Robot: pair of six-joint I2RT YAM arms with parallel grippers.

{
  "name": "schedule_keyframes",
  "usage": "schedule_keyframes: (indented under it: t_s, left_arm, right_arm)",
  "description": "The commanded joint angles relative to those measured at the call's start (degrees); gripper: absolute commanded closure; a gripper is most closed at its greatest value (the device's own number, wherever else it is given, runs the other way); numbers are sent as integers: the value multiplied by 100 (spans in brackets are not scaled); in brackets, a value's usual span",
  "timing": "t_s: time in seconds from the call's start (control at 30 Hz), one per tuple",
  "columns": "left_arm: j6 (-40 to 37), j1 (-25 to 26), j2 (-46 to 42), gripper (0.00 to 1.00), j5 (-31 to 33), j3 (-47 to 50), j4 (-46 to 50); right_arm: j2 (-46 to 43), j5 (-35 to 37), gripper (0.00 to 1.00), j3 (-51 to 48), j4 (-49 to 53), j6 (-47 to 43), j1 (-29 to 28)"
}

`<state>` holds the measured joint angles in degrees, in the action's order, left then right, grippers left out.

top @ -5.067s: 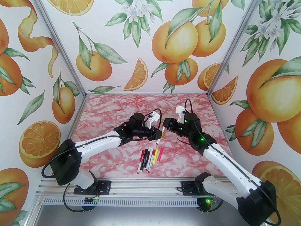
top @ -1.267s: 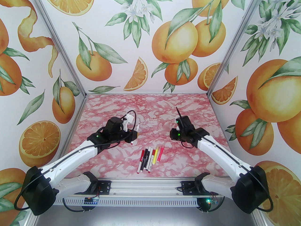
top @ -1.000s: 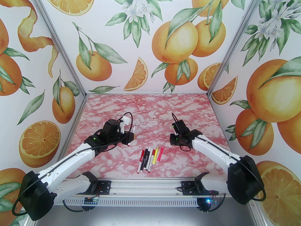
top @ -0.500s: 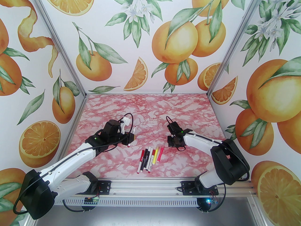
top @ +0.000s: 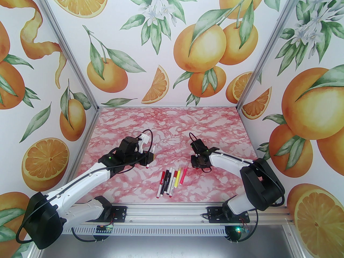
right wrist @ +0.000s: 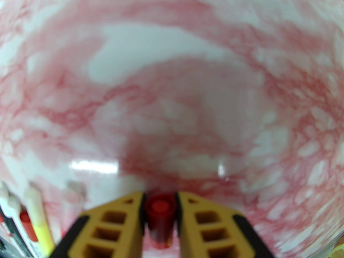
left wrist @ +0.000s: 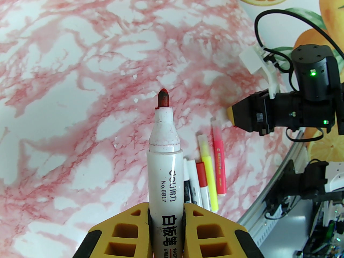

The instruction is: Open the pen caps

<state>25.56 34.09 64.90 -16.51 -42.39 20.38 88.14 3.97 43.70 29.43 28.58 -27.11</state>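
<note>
My left gripper (top: 151,157) (left wrist: 166,207) is shut on a white pen (left wrist: 164,176) whose cap is off. Its red felt tip (left wrist: 163,97) points up and away. In the top view this pen (top: 151,154) hangs tilted over the table, left of the row of pens. My right gripper (top: 195,166) (right wrist: 160,197) hovers just above the table, to the right of the row. It is shut on a red pen cap (right wrist: 159,211), seen end-on between the yellow fingers (right wrist: 122,216).
Several capped pens (top: 172,180) lie side by side in the near middle of the pink marbled table (top: 172,122); among them are a yellow pen (left wrist: 208,171) and a pink pen (left wrist: 219,168). Printed walls close off three sides, and a metal rail (top: 166,216) runs along the near edge.
The right arm has folded back and brought its gripper down toward the table beside the pen row. The left arm, still holding the uncapped pen, has drifted slightly left and then stopped.
</note>
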Motion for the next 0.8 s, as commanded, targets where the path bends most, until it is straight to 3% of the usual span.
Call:
schedule_keyframes:
  t_s: [0.0, 0.23, 0.47, 0.77]
  left_arm:
    - [59, -16, 54, 100, -53, 82, -52]
    - [49, -18, 83, 100, -37, 49, -26]
    - [26, -16, 284, 100, 113, 115, 74]
    - [74, -17, 672, 100, 722, 156, 536]
  right_arm:
    - [82, 204, 72, -39, -133, -32, -13]
    - [-111, 230, 70, 56, 1, -78, -12]
    - [-977, 292, 64, 364, 487, -190, -39]
    - [-2276, -704, 61, 206, 131, -229, -136]
